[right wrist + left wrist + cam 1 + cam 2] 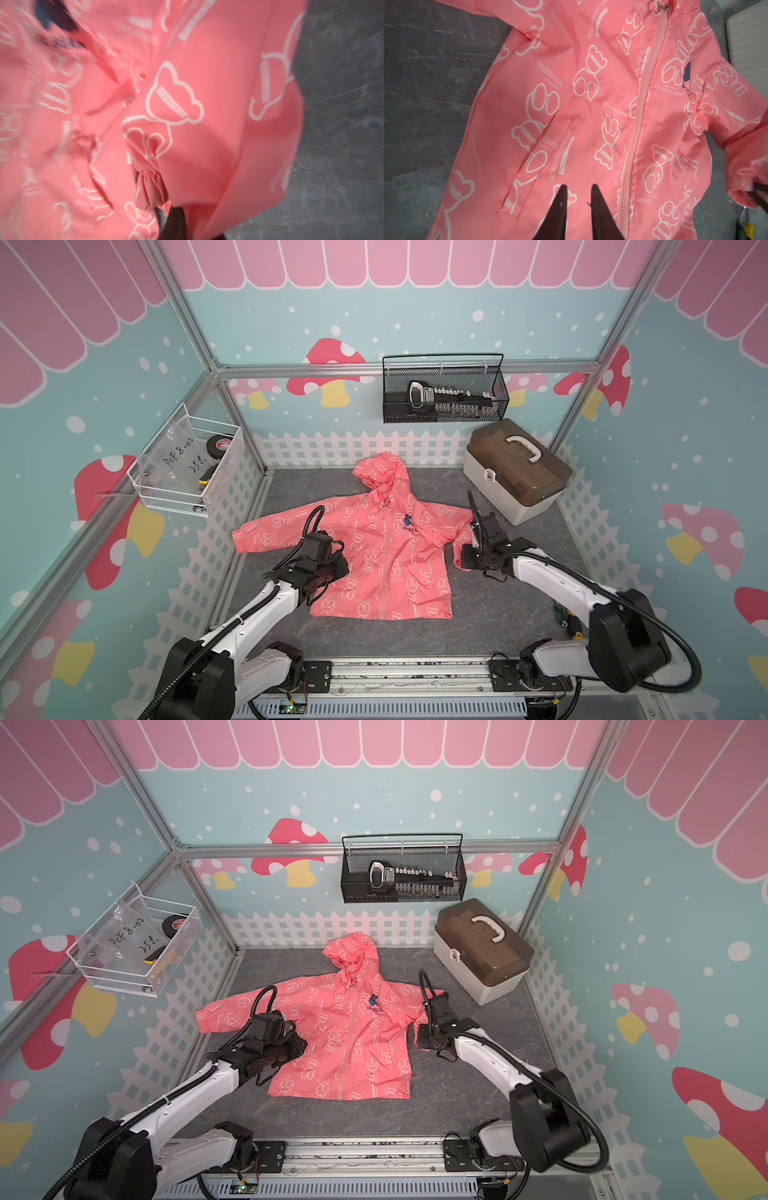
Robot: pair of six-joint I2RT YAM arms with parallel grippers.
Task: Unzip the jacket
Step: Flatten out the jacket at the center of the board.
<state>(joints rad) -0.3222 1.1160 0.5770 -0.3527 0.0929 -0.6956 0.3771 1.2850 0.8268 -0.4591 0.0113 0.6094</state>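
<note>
Left gripper [334, 568] hovered over the jacket's [386, 560] left front in a top view. The jacket lay flat mid-table, zipped. Right gripper [467, 560] sat at the right sleeve's end. From the left wrist, the left fingers [560, 207] stood slightly apart and empty, with the ring pull [654, 6] far off at the collar. The right wrist view was blurred, its jaws pinched shut on the gathered cuff [149, 191]. The cloth looked thin, slippery and floppy, so I'd pin it and take the pull.
</note>
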